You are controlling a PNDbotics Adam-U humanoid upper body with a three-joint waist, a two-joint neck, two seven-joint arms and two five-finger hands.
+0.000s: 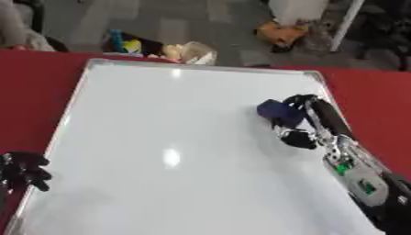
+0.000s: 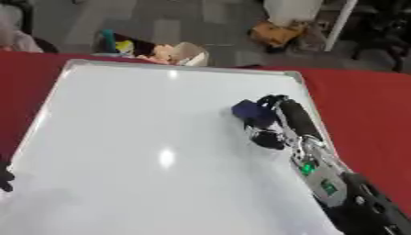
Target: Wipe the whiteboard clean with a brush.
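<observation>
In the left eye view, one white board (image 1: pixel 169 147) lies on the red tabletop (image 1: pixel 36 92), and the left hand (image 1: pixel 22 170) hovers at its left edge with fingers spread, holding nothing. The right hand (image 1: pixel 298 120) has its fingers wrapped around one blue brush (image 1: pixel 278 111), pressed on the board's right side. In the right eye view, some bags (image 2: pixel 160 49) sit on the floor past the far edge, and nothing on the board blocks the brush.

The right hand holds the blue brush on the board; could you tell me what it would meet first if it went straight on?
Only bare whiteboard lies ahead of the right hand and brush; probably the board's far frame comes first.
</observation>
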